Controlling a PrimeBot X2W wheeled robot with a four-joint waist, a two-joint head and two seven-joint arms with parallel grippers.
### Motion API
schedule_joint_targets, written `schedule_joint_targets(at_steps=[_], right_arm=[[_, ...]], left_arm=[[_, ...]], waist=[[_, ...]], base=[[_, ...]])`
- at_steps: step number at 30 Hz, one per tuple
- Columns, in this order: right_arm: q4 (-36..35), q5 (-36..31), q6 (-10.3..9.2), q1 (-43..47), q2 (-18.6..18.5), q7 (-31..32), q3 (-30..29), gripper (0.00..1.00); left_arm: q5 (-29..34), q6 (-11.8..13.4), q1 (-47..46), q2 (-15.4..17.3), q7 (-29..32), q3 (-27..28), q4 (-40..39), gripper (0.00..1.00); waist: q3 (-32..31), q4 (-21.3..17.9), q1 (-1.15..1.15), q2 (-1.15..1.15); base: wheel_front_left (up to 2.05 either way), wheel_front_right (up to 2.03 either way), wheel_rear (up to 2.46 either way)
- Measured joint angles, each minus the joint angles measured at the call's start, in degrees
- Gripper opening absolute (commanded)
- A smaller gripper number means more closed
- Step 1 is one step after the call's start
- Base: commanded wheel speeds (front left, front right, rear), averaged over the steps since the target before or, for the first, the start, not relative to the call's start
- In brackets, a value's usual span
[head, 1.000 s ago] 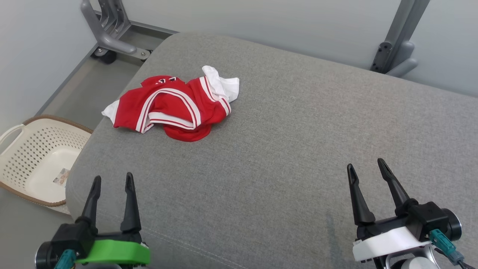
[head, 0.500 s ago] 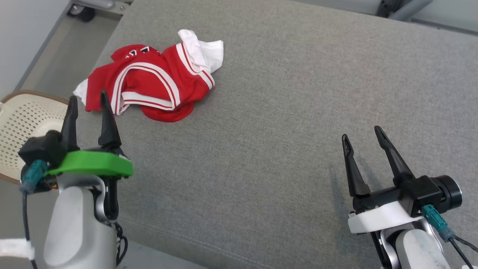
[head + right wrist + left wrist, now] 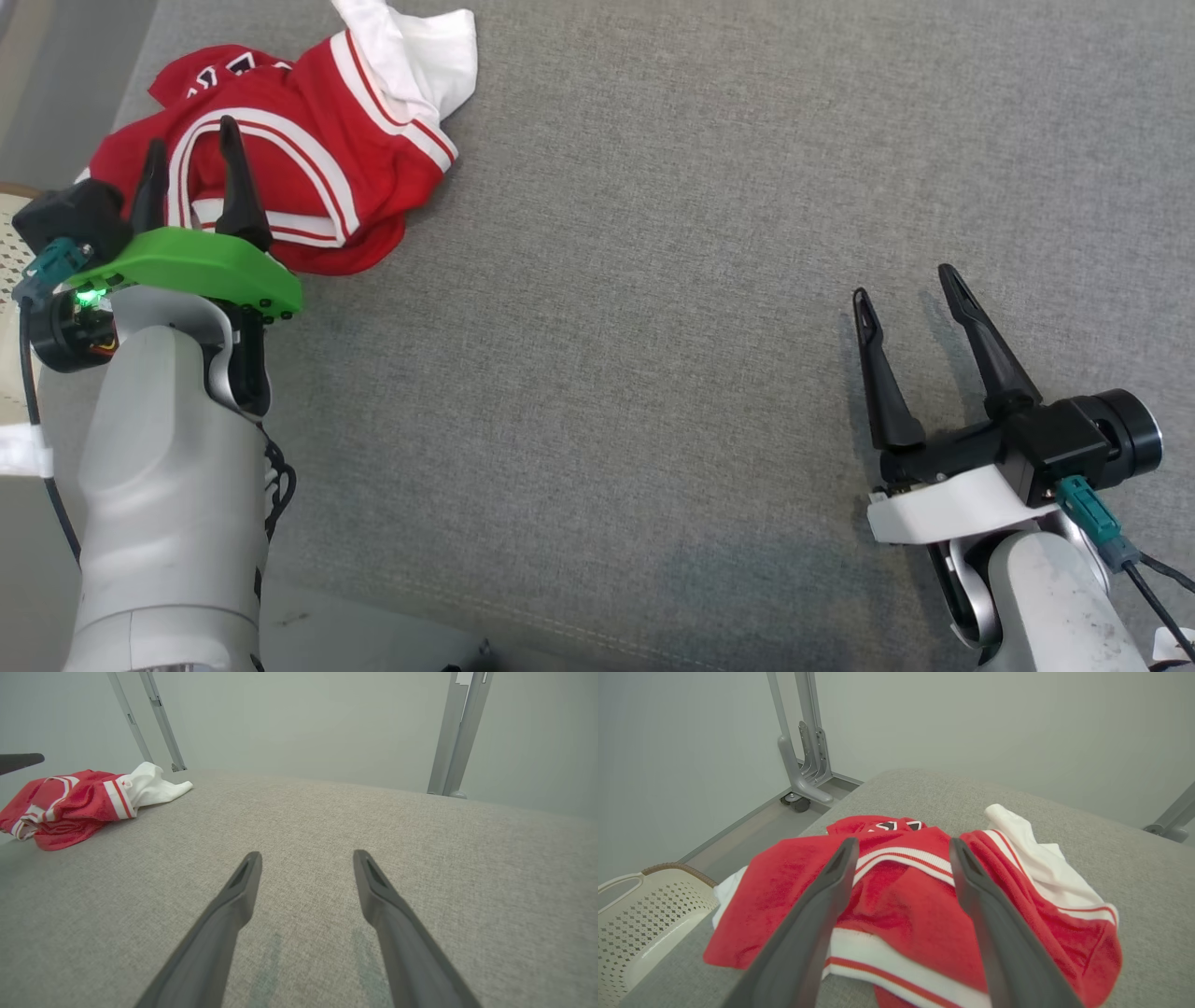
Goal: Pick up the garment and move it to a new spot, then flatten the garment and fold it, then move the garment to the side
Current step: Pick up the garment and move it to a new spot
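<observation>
So the garment (image 3: pixel 308 140) is a crumpled red thing with white stripe trim and a white piece sticking out the far side, maybe a sports jersey, hard to call when it's balled up like that. It's sitting on the grey upholstered pad (image 3: pixel 653 327), near the pad's far left corner. The left gripper (image 3: pixel 191 135) is right over the near edge of the heap with its fingers (image 3: pixel 822 905) spread wide. In the left wrist view they straddle the red cloth and a white band, but I can't tell if the tips are actually touching fabric or just hovering. Nothing's pinched. The right gripper (image 3: pixel 903 283) is well apart from all that, over bare grey fabric on the right side, fingers also spread and holding nothing. From its wrist view the garment is way off to the left. Off the pad's left edge there's a cream perforated laundry basket (image 3: pixel 644 905) on the floor, and a grey metal frame post (image 3: pixel 803 732) stands by the pale wall behind.
</observation>
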Motion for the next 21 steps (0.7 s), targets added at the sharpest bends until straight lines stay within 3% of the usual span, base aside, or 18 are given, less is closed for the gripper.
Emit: schedule_joint_targets(at_steps=[9, 16, 17, 18, 21], right_arm=[[0.12, 0.44, -0.01, -1.02, 0.1, -0.01, 0.58, 1.0], [-0.1, 0.65, 0.0, -2.29, 0.34, -0.02, 0.91, 1.0], [-0.07, 0.68, 0.0, -2.38, 0.36, -0.03, 0.97, 1.0], [0.1, 0.96, 0.0, -2.52, 0.38, -0.03, 1.04, 1.0], [0.58, 1.55, 0.0, -2.69, 0.4, -0.03, 1.01, 1.0]], left_arm=[[-2.78, -0.19, -9.25, 0.85, 1.6, -0.92, 16.77, 1.0], [-3.8, -0.2, -11.68, 2.49, 2.35, -4.52, 21.03, 1.0], [-4.04, -0.2, -11.72, 2.65, 2.08, -4.87, 21.21, 0.93], [-4.03, -0.2, -11.71, 2.88, 1.75, -5.41, 21.34, 0.47], [-4.47, -0.2, -11.44, 3.07, 0.82, -6.99, 21.01, 0.0]], waist=[[4.7, -1.55, 0.0, 0.0], [6.51, -2.95, 0.0, 0.0], [6.53, -3.14, 0.0, 0.0], [6.45, -3.27, 0.0, 0.0], [5.7, -3.52, 0.0, 0.0]], base=[[0.0, 0.0, 0.0], [0.0, 0.0, 0.0], [0.0, 0.0, 0.0], [0.0, 0.0, 0.0], [0.0, 0.0, 0.0]])
